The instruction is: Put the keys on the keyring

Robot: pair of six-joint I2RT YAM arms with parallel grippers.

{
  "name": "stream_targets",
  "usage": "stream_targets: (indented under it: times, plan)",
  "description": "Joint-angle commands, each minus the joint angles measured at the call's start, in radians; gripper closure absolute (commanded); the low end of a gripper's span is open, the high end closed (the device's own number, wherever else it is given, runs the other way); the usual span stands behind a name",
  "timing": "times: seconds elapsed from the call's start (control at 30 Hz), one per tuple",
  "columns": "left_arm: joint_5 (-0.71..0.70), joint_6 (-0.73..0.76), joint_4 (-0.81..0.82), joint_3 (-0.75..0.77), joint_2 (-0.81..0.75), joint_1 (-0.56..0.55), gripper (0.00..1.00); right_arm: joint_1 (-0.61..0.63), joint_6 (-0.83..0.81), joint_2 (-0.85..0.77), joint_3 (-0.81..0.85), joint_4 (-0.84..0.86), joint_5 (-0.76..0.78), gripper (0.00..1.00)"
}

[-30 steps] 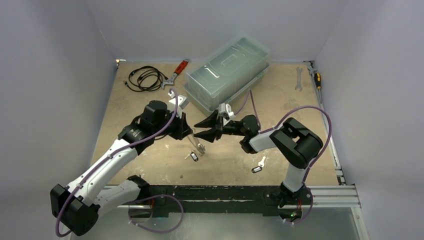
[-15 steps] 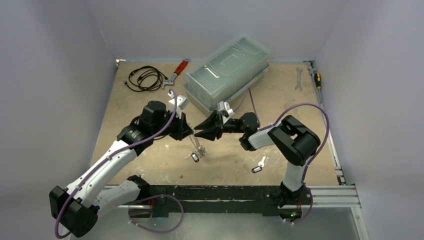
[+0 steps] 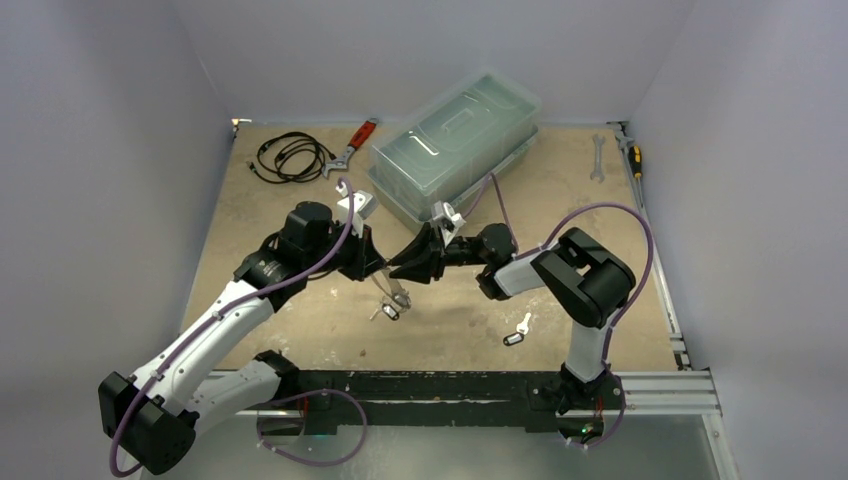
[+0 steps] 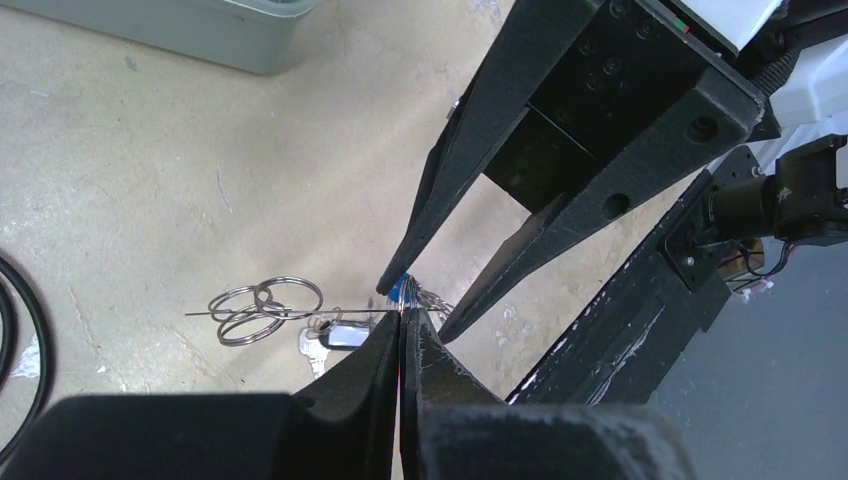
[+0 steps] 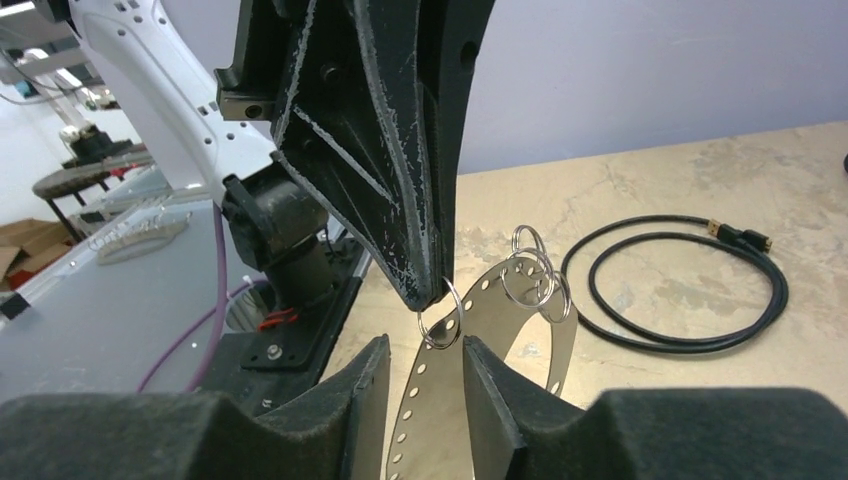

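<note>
My left gripper (image 4: pixel 402 318) is shut on a small silver split ring (image 5: pixel 440 312). That ring is threaded through a hole in the keyring (image 5: pixel 480 310), a pale perforated oval band hanging above the table (image 3: pixel 396 293). Three more split rings (image 5: pixel 535 272) hang on the band further along. My right gripper (image 5: pixel 425 340) faces the left one tip to tip, open, one finger on each side of the held ring and band. A speck of blue (image 4: pixel 401 288) shows just past the left tips. One of the keys (image 3: pixel 388 314) lies under the band, another (image 3: pixel 517 332) lies to the right.
A clear lidded plastic box (image 3: pixel 455 140) stands just behind both grippers. A coiled black cable (image 3: pixel 290 156) and a red-handled adjustable wrench lie at the back left. A wrench (image 3: pixel 597 157) and a screwdriver (image 3: pixel 633 155) lie at the back right.
The right gripper has stayed at the left gripper's tips and its jaws have narrowed around the held ring. The left arm has stayed put.
</note>
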Motion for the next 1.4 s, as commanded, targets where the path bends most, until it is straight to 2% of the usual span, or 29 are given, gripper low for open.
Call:
stream_targets:
  times: [0.0, 0.63, 0.93, 1.2, 1.37]
  plan:
    - [0.026, 0.021, 0.059, -0.003, -0.016, -0.006, 1.0, -0.013, 0.066, 0.018, 0.031, 0.297, -0.029, 0.62]
    - [0.034, 0.021, 0.061, -0.004, -0.007, -0.013, 1.0, -0.021, 0.122, 0.028, 0.06, 0.342, -0.016, 0.6]
    - [0.033, 0.022, 0.061, -0.005, -0.007, -0.013, 1.0, -0.023, 0.122, 0.01, 0.053, 0.342, -0.023, 0.67]
    - [0.033, 0.022, 0.061, -0.006, -0.005, -0.015, 1.0, -0.027, 0.13, -0.009, 0.049, 0.342, -0.027, 0.58]
    - [0.033, 0.022, 0.061, -0.005, -0.004, -0.015, 1.0, -0.028, 0.132, -0.021, 0.048, 0.342, -0.032, 0.59]
